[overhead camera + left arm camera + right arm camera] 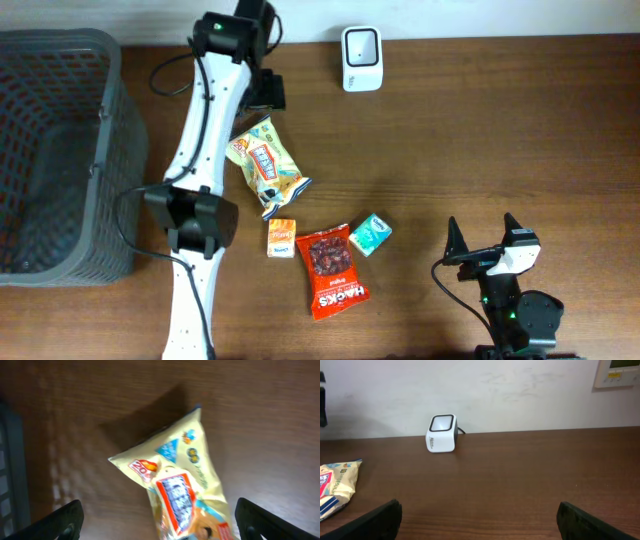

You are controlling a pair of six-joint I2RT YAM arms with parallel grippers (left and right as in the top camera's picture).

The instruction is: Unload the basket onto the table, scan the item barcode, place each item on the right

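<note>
- Overhead: I see the left arm (205, 140) stretched up the desk (480, 130), with the left pincer (266, 95) near the far edge, just above the yellow snack bag (266, 165).
- The bag lies flat on the wood, printed side up, between the pincer and a loose group of three smaller items: an orange packet (282, 238), a red bag (332, 272) and a teal packet (370, 235).
- The white scanner (360, 58) stands at the far edge, to the right of the left pincer and apart from the snack bag.
- A grey basket (60, 150) fills the left side.
- The right pincer (482, 240) sits at the near right, well apart from all the items, its fingers spread.
- Left wrist: the left pincer (157, 510) is wide open, one fingertip in each lower corner.
- The yellow snack bag (180, 485) lies below and between them, slightly blurred. It casts a dark shadow on the wood, and neither finger touches it.
- A strip of the basket (10, 470) shows at the left edge.
- Right wrist: the right pincer (479, 510) is open and holds nothing, with bare desk (545, 475) between its fingers.
- The scanner (441, 434) stands ahead at the back of the desk against the pale wall (520, 395), its window tilted upward.
- A corner of the yellow snack bag (337, 485) shows at the left edge.
</note>
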